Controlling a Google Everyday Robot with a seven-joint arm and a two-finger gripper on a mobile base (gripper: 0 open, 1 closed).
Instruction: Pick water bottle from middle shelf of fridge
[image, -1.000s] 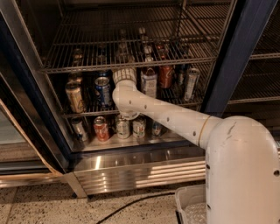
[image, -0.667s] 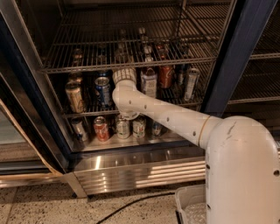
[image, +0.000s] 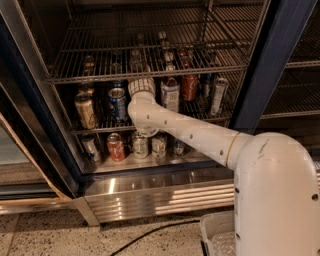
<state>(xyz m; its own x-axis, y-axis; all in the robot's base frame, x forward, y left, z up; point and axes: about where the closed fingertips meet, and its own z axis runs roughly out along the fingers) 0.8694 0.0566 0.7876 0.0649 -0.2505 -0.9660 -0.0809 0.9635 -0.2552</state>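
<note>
Gripper (image: 141, 86) at centre frame, inside fridge (image: 266, 65), between blue can (image: 118, 102) and white-labelled bottle (image: 170, 95); grip state cannot be told.

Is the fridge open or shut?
Open: the arm reaches into the fridge, its pincer at the middle shelf beside a blue can.

White pincer (image: 141, 85) at silver-wire middle shelf (image: 100, 129); fridge (image: 280, 60) frame dark blue.

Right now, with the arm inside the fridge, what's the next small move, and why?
Probably ease the gripper a little straight back out, to get a clearer view of it, since its grip state cannot be told. It sits at middle shelf height, between the blue can and the white-labelled bottle, just under the upper rack. The water bottle isn't visible, likely behind it, so go slowly without drifting sideways.
</note>
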